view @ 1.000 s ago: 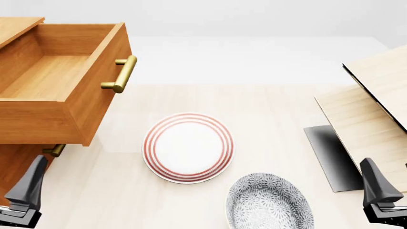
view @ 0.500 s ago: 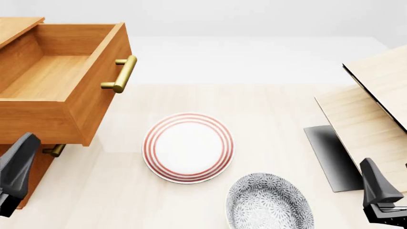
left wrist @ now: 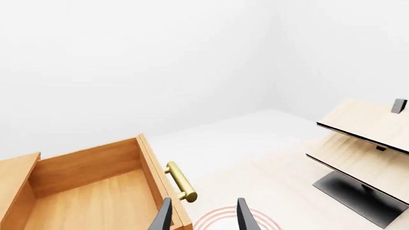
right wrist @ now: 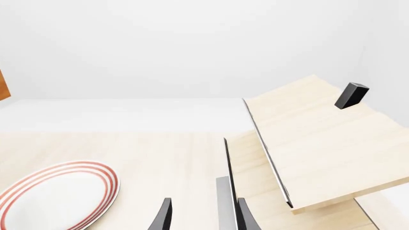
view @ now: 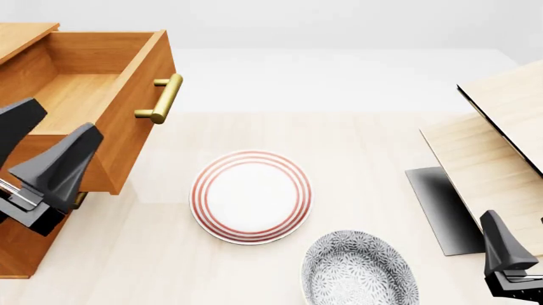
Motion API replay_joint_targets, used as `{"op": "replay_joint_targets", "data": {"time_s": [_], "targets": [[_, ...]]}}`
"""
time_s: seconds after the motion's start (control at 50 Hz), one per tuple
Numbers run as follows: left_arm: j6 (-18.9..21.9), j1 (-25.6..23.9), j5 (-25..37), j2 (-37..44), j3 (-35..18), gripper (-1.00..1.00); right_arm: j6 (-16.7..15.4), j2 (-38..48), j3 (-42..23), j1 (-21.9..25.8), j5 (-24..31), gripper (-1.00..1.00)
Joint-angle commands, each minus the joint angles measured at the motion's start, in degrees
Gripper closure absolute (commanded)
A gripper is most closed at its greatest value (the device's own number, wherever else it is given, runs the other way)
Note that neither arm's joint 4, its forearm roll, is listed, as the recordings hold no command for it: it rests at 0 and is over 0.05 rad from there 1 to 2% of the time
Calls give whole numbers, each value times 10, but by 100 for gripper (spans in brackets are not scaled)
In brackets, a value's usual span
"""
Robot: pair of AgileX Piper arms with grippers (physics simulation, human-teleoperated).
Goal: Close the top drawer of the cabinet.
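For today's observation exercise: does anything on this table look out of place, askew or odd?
Only the orange-brown wooden top drawer stands out: it is pulled far out of the matching cabinet, its empty inside showing. The red-ringed white plate and grey patterned bowl sit flat and undamaged. Nothing is spilled.

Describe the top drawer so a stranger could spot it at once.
On the table's left stands the orange-brown cabinet. The top drawer is the open, empty box jutting from its top, a brass handle on its front. The drawer below is shut, its handle barely peeking out.
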Motion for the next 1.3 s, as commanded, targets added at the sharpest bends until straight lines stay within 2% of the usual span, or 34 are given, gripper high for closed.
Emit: {"op": "replay_joint_targets", "data": {"time_s": [0.02,0.2,0.4,0.6,0.76,0.92,1.02,1.12,1.3], "targets": [[22,-64,-64,112,-46,-100,0,0,0,0,0,-100],[46,-122,-92,188,-99,-100,0,-1,0,0,1,-100],[82,-197,-86,288,-199,-100,0,-1,0,0,1,-100],[94,-235,-68,358,-277,-100,0,-1,0,0,1,-100],[125,-260,-47,428,-336,-100,0,-1,0,0,1,-100],[127,-244,-14,486,-393,-100,0,-1,0,0,1,-100],[153,-235,13,532,-433,-100,0,-1,0,0,1,-100],[158,-215,30,571,-463,-100,0,-1,0,0,1,-100],[163,-189,31,606,-472,-100,0,0,0,0,1,-100]]}}
